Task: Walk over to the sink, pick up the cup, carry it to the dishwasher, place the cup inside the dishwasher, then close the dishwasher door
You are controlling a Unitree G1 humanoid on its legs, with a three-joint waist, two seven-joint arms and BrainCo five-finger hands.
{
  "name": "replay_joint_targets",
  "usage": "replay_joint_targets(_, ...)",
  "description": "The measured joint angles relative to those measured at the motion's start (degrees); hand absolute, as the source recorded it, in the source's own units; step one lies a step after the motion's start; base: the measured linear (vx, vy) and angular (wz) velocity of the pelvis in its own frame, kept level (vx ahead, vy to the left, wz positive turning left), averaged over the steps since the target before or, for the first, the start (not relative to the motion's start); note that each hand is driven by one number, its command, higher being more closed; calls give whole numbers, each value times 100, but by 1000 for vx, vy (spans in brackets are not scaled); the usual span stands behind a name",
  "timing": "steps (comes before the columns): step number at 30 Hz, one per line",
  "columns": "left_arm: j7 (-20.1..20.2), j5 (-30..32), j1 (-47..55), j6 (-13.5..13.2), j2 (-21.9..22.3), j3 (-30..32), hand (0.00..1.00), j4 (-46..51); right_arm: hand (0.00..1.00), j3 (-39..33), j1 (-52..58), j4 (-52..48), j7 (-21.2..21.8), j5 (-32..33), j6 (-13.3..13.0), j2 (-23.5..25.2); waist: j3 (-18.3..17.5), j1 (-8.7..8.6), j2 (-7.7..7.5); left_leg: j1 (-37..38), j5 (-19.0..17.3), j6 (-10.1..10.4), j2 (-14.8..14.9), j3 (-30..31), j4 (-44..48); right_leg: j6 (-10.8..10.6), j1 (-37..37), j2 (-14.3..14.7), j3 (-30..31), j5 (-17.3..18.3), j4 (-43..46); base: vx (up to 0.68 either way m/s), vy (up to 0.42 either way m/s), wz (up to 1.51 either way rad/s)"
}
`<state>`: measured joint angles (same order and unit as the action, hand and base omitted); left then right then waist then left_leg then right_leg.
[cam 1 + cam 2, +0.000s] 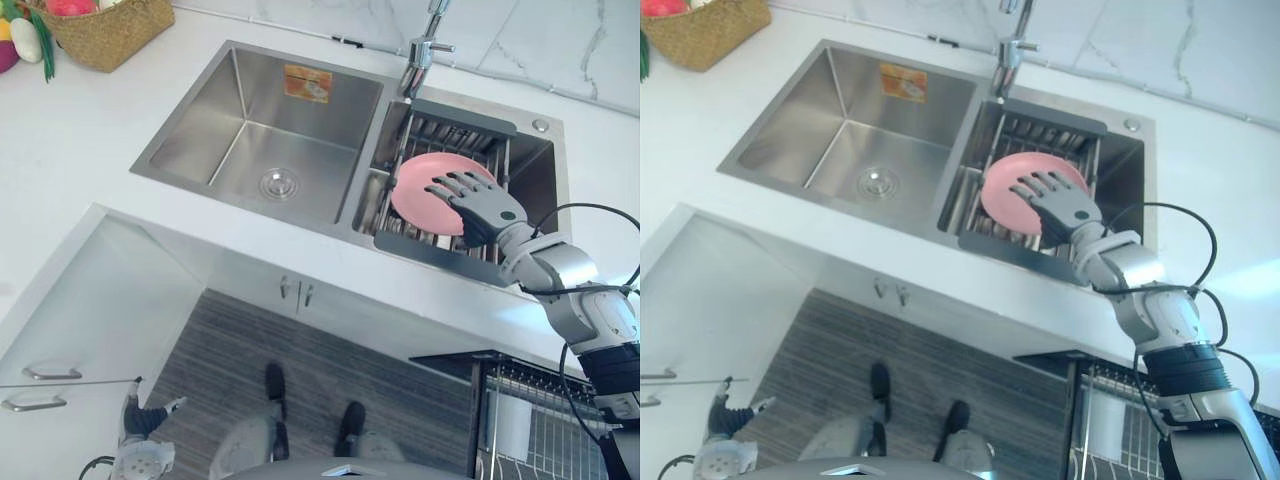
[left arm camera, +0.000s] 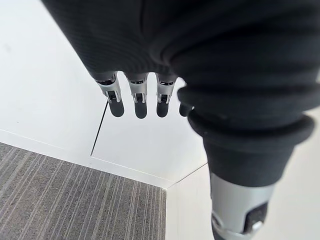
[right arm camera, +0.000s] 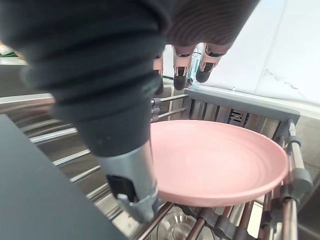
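Observation:
A pink plate (image 1: 420, 195) lies in the wire drain rack (image 1: 450, 135) of the sink's right basin. My right hand (image 1: 480, 205) is stretched over the plate's near side with its fingers (image 3: 180, 80) straight above the plate (image 3: 220, 160) and the thumb down by its rim; the hand is open. My left hand (image 1: 148, 420) hangs low beside the white cabinet, and its fingers (image 2: 137, 97) slant downward, open and holding nothing. The dishwasher (image 1: 540, 420) stands open at the lower right with its wire rack pulled out.
The left basin (image 1: 250, 120) of the steel sink holds nothing but its drain. A faucet (image 1: 425, 50) rises behind the rack. A woven basket (image 1: 105, 30) of produce sits on the white counter at the far left. Something white stands in the dishwasher rack.

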<state>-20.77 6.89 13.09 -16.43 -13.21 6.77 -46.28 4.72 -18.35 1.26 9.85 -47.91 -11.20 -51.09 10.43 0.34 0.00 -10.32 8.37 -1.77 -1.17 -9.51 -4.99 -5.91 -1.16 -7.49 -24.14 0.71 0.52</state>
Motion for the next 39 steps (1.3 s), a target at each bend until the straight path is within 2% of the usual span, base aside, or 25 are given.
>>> replay_joint_targets(9,39,2,2,2,-51,221,0,27,0,-54,-35,-37,665,595,45,-202,-79,-37,-131,23,-1,0,1,-7,0,1,17,1,10,-1,5,0,0,0)
replay_joint_targets(12,73,6,3,2,-93,220,0,29,0,-55,-36,-56,903,603,41,-365,-82,-46,-137,41,-2,-2,2,-20,0,2,23,0,31,-2,16,0,0,0)
replay_joint_targets(17,107,16,6,2,-95,221,0,29,0,-65,-35,-145,1119,604,44,-373,-83,-89,-136,56,-5,-4,6,-46,0,4,23,0,63,-5,22,0,0,-2)
replay_joint_targets(27,111,15,5,8,-95,213,0,29,0,-64,-30,-299,1089,583,42,-373,-80,-108,-127,68,-43,-1,8,-132,0,5,-15,-5,166,-4,21,6,0,-4)
replay_joint_targets(34,109,0,4,6,-98,207,0,25,0,-64,-32,-247,866,468,41,-373,-71,-94,-76,-3,-43,0,6,-132,1,6,-95,-8,172,1,32,0,0,0)
replay_joint_targets(39,109,-4,4,6,-97,204,0,25,0,-64,-32,-216,839,464,39,-373,-52,-98,13,-32,-43,0,5,-132,1,6,-118,-9,164,2,31,0,0,0)
